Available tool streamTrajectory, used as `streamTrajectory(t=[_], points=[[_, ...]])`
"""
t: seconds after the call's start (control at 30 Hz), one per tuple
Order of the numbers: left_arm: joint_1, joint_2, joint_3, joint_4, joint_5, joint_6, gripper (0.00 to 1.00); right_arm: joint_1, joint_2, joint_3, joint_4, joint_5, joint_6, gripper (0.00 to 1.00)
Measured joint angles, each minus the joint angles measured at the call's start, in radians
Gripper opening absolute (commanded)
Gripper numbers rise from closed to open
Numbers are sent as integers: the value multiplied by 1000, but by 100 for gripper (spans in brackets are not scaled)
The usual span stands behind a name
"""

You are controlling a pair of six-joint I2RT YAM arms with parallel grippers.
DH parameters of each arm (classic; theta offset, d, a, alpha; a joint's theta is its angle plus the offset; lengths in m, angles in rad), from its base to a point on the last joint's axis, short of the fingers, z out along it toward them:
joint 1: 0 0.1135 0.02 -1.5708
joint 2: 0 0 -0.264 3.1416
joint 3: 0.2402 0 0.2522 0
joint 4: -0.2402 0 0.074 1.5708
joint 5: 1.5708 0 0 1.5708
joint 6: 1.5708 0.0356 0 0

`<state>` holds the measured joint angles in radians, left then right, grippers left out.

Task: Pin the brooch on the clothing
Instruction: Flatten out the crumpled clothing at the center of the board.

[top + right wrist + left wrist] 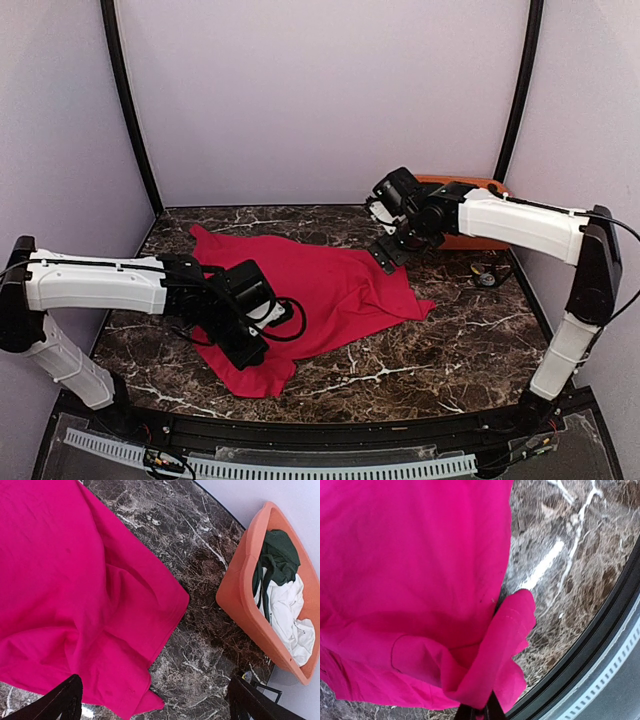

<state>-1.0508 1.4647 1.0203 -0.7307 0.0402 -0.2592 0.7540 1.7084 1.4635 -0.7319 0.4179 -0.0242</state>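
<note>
My left fingers (495, 713) closed on fold of red T-shirt (335, 285) — shirt lies spread on table (450, 350), left of middle. My right fingers (62, 700) wide open, empty — above table, near orange basket (240, 595).

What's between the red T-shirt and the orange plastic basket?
Only bare dark marble tabletop separates the red T-shirt from the orange plastic basket. This shows most clearly in the right wrist view.

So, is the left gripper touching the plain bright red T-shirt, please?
Touching. In the left wrist view, the left gripper pinches a raised fold of the bright red T-shirt.
</note>
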Motion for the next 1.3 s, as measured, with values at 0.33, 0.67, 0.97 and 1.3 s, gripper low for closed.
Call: streamTrajectory(t=[0.33, 0.67, 0.97, 1.3], points=[[-1, -3, -9, -146, -75, 39, 26, -111, 215, 136, 12, -40, 7, 99], [59, -206, 49, -199, -137, 26, 64, -118, 475, 401, 28, -71, 3, 99], [359, -273, 27, 2, -332, -72, 91, -118, 610, 607, 24, -117, 8, 98], [378, 217, 50, 195, -373, -135, 93, -124, 715, 643, 12, -182, 25, 93]])
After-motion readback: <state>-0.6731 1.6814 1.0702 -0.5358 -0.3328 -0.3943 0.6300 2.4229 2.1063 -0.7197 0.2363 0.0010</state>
